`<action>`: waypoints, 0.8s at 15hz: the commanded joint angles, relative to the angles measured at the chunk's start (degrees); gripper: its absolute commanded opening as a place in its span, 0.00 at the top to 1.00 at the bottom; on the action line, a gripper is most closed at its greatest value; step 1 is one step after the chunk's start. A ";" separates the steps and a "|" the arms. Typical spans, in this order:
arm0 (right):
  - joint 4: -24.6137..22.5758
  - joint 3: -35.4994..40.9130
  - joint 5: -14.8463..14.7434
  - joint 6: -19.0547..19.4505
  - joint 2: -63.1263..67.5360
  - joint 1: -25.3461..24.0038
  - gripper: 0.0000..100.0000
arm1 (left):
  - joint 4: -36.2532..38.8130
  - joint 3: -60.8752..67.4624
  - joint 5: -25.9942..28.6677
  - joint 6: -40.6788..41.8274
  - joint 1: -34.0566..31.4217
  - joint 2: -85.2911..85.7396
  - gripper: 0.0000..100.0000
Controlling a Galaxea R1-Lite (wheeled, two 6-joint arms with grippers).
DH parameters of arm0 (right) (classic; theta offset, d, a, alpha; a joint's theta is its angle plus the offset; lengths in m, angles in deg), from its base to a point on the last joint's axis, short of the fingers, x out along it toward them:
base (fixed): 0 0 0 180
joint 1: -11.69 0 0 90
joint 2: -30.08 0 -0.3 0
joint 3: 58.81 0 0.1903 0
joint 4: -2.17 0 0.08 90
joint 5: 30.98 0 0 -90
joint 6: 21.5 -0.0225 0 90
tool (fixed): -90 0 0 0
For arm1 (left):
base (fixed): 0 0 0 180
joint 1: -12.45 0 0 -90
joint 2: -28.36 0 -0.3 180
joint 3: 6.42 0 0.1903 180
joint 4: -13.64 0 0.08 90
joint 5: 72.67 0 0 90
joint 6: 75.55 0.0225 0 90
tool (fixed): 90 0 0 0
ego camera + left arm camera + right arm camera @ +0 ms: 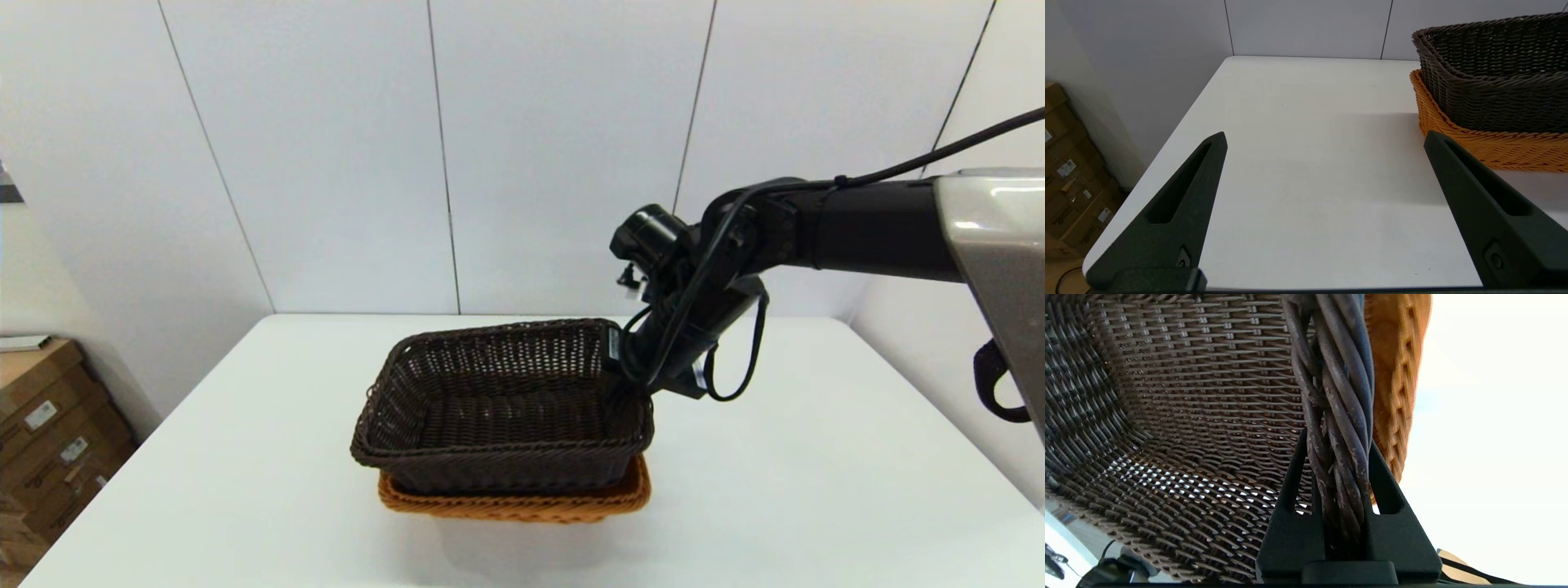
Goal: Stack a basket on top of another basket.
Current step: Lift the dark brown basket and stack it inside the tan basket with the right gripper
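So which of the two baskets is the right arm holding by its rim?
The dark brown basket, the upper one. The right gripper has its jaws shut on its braided rim. The orange basket sits beneath, untouched.

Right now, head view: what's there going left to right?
Cardboard boxes → dark brown basket, nested in the orange-tan basket → right gripper, fingers shut on the dark basket's right rim → right arm.

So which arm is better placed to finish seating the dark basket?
Right. The right gripper is shut on the dark basket's braided rim, above the orange basket. The left gripper is open, off to the side.
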 commanded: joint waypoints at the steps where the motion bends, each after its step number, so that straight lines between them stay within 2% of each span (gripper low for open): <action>1: -0.85 0.13 0.12 -0.34 1.47 0.42 1.00 | 0.00 0.00 0.00 -0.06 0.02 0.01 0.00; 5: -1.11 0.13 1.88 -0.34 2.35 0.77 1.00 | 0.00 0.00 0.00 -0.06 0.02 0.01 0.00; 9: -1.37 0.13 1.88 -0.25 3.49 1.47 1.00 | 0.00 0.00 0.00 -0.06 0.02 0.01 0.00; 12: -3.75 0.40 1.79 -0.16 3.58 2.53 1.00 | 0.00 0.00 0.00 -0.06 0.02 0.01 0.00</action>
